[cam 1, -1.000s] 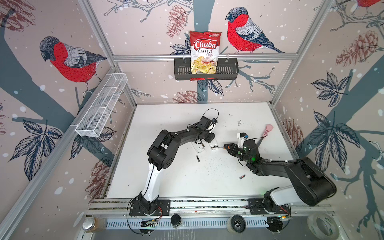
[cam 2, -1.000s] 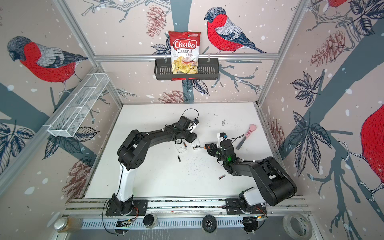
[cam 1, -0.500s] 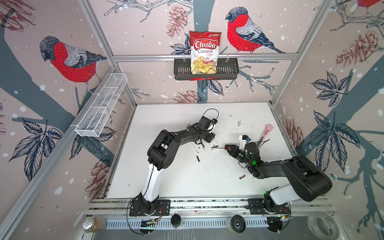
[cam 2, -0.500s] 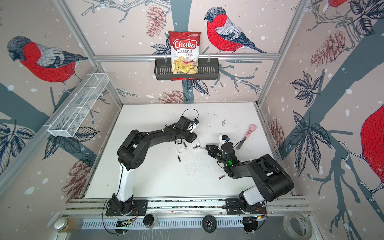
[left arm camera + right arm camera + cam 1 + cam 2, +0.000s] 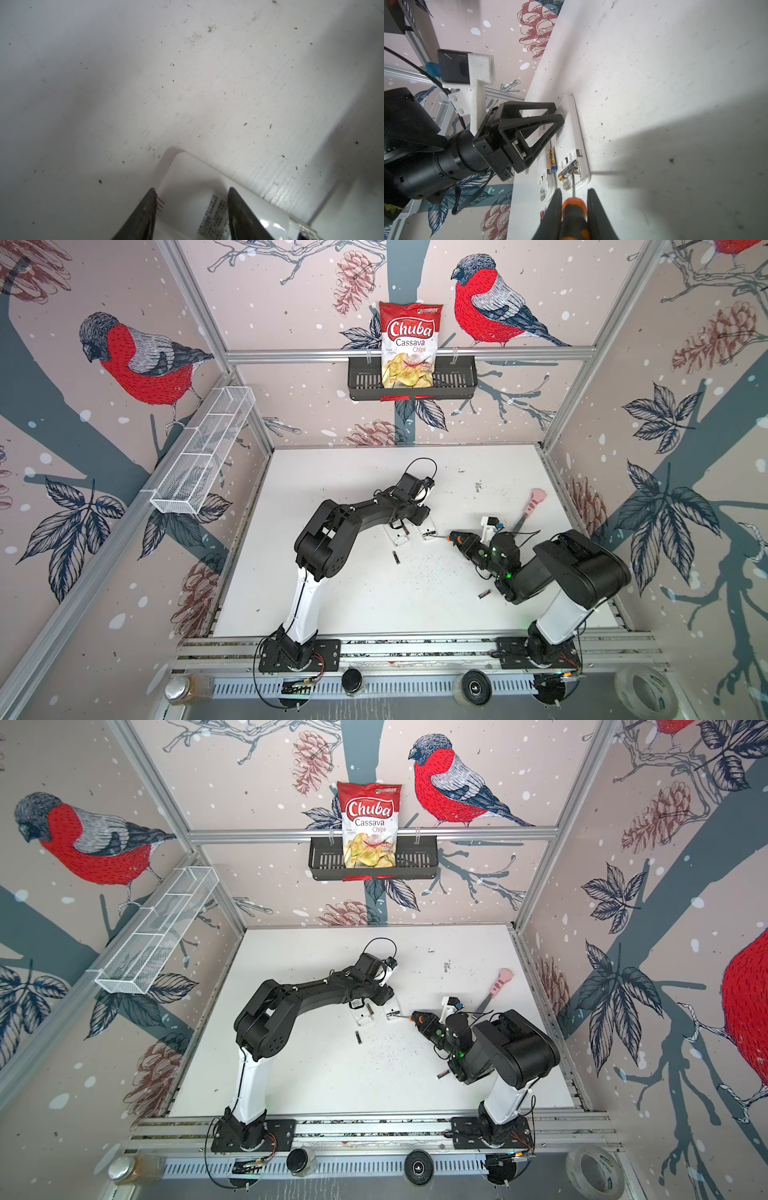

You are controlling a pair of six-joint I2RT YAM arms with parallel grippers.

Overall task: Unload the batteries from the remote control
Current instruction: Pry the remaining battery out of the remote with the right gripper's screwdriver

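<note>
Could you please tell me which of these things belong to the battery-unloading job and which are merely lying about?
Part of the job:
- remote in the left claw
- battery in its compartment
- screwdriver in the right claw
- second remote
- loose batteries

Just lying about:
- pink-handled tool
- chips bag
- tape roll
- jar

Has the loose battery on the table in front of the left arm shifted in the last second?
No. The loose battery lies where it did, with the same small gap to the near end of the open white remote in both top views.
</note>
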